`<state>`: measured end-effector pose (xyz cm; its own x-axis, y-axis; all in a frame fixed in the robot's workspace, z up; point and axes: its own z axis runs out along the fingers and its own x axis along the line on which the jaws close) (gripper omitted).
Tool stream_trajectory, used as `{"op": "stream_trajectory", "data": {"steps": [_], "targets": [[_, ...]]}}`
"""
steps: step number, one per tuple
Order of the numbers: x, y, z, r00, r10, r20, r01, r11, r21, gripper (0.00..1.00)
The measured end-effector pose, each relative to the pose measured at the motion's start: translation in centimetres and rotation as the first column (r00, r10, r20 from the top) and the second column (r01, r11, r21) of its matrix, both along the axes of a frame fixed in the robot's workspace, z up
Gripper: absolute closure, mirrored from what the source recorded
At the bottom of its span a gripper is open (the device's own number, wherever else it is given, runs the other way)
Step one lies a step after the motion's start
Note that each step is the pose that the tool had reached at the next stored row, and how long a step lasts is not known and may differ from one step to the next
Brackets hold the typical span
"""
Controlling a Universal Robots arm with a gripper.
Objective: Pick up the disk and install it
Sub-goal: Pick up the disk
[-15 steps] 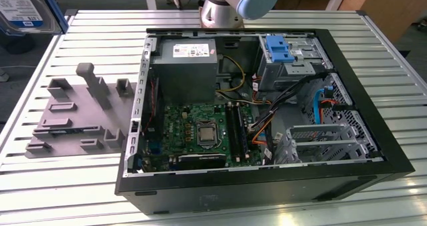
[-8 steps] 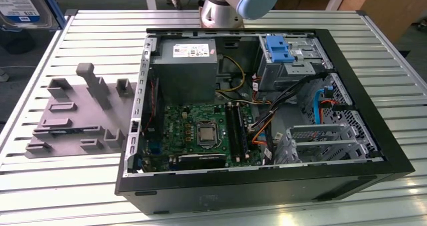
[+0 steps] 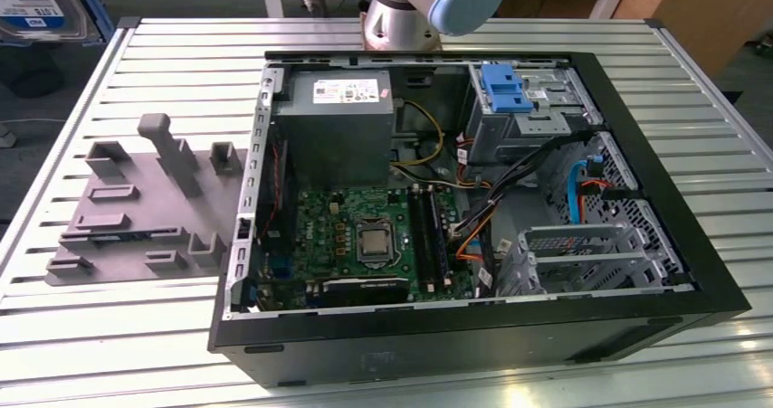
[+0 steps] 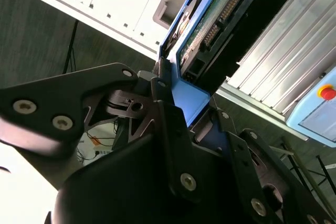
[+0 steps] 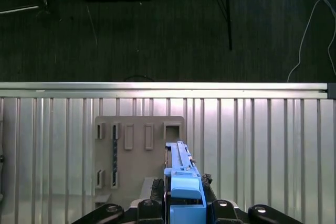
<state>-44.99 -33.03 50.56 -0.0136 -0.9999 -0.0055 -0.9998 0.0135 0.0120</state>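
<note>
Gripper (image 5: 184,195) is clamped on the blue carrier end of the disk (image 5: 180,163), held edge-on above the table near the grey fixture plate (image 5: 139,129). Risk: the narrow end grip lets the disk pivot or slip, then jam entering the case (image 3: 483,345).

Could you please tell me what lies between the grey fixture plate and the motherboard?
In the exterior view, the computer case's upright metal side wall stands between the grey fixture plate and the motherboard.
</note>
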Motion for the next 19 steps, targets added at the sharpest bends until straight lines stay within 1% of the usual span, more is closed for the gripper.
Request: {"op": "stream_trajectory", "data": {"steps": [8,19], "targets": [[0.04,0.01,0.04,1.0,0.0,0.0002,0.0,1.0,0.0001,0.63],[0.81,0.0,0.04,1.0,0.0,0.0001,0.0,1.0,0.0001,0.63]]}}
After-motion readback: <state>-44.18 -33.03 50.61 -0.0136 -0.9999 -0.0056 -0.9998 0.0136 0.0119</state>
